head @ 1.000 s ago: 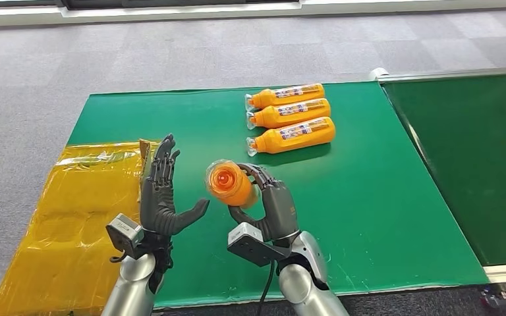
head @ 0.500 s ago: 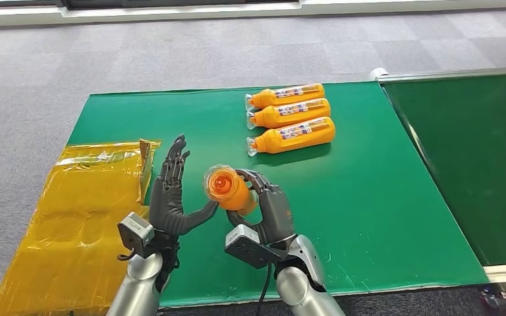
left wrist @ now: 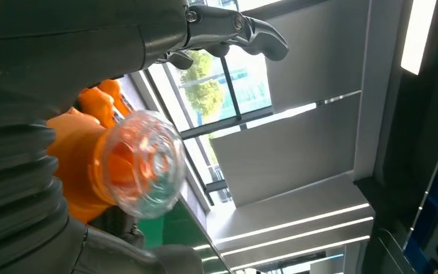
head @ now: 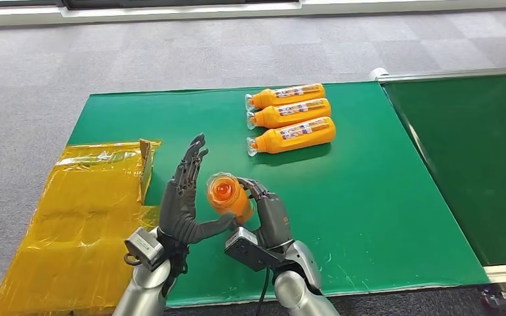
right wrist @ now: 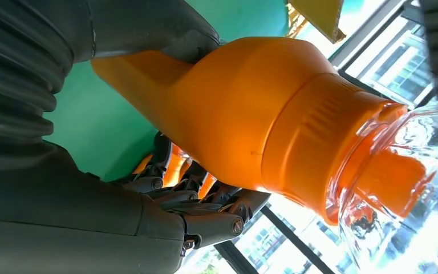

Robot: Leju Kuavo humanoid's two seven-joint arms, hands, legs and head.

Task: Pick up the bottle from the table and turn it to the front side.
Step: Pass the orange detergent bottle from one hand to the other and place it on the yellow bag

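My right hand (head: 273, 220) grips an orange bottle (head: 227, 195) just above the green table (head: 369, 197), its clear-capped top tilted up toward the camera. In the right wrist view the bottle (right wrist: 251, 120) fills the space in front of my right hand (right wrist: 63, 200), with dark fingers (right wrist: 205, 220) wrapped round its body. My left hand (head: 181, 201) stands close beside the bottle's left side, fingers straight and spread, thumb reaching under it. The left wrist view shows the capped bottle (left wrist: 140, 165) next to my left hand's palm (left wrist: 91, 34); I cannot tell whether they touch.
Three more orange bottles (head: 290, 115) lie side by side at the table's far middle, caps pointing left. A crumpled yellow sheet (head: 72, 217) covers the table's left end. A darker green table (head: 474, 158) adjoins on the right. Grey carpet lies beyond.
My left hand has moved slightly right and up, staying close beside the bottle. My right hand has drawn the bottle slightly nearer and tilted it more upright.
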